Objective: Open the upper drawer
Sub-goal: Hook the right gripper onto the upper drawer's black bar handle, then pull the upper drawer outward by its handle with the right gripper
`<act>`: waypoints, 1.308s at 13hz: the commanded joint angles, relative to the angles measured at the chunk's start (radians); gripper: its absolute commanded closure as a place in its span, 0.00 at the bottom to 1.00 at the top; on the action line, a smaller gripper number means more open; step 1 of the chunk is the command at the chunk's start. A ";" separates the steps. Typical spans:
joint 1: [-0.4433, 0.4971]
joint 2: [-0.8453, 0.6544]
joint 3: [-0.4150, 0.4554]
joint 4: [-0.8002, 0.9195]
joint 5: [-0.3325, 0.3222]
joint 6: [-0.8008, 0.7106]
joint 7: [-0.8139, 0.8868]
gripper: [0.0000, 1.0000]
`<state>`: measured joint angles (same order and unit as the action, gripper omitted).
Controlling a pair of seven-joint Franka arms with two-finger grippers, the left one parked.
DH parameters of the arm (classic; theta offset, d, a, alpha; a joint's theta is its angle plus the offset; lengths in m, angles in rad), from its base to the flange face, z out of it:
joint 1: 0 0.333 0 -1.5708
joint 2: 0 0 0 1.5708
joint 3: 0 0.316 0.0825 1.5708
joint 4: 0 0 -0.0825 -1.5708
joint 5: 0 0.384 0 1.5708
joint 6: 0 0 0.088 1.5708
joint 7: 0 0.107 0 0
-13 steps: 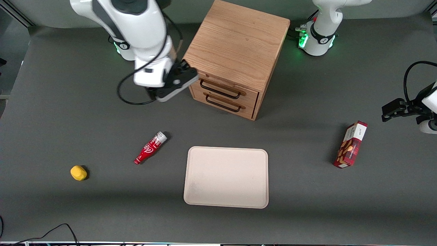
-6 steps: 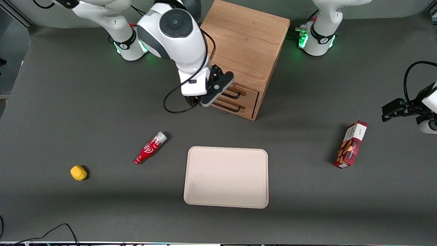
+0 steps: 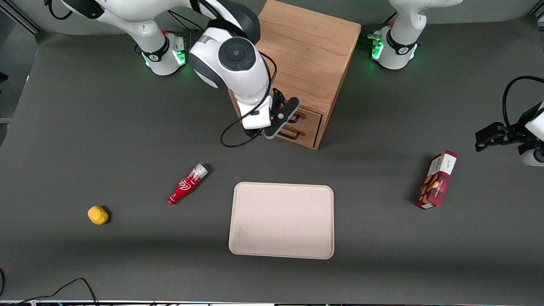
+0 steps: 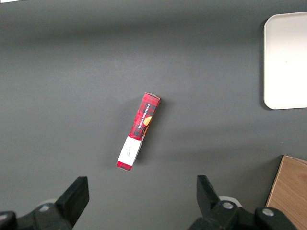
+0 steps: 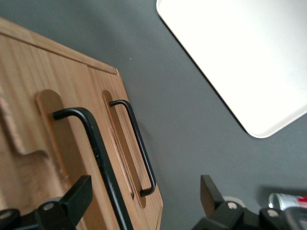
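Observation:
The wooden cabinet (image 3: 297, 55) stands at the back middle of the table, its two drawers shut. The working arm's gripper (image 3: 282, 123) hangs just in front of the drawer fronts and covers most of them in the front view. A bit of the upper drawer (image 3: 311, 116) shows beside it. In the right wrist view the gripper (image 5: 144, 191) is open wide. The upper drawer's (image 5: 72, 158) long black handle (image 5: 98, 153) runs between its fingers, untouched. The bottom drawer's handle (image 5: 141, 153) lies beside it.
A cream tray (image 3: 281, 221) lies nearer the front camera than the cabinet. A red bottle (image 3: 187, 184) and a yellow object (image 3: 97, 215) lie toward the working arm's end. A red box (image 3: 437, 180) lies toward the parked arm's end.
The working arm's gripper has swung from beside the cabinet to right in front of the drawer fronts and now covers the handles. The drawers have not moved.

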<state>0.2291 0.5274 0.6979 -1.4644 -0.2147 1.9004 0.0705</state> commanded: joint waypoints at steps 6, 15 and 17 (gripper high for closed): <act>-0.034 0.000 0.006 -0.048 0.024 0.023 -0.169 0.00; -0.024 0.029 -0.089 -0.037 0.026 0.112 -0.325 0.00; -0.022 0.037 -0.115 -0.011 0.024 0.115 -0.334 0.00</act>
<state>0.2007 0.5476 0.6031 -1.5096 -0.2035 2.0097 -0.2275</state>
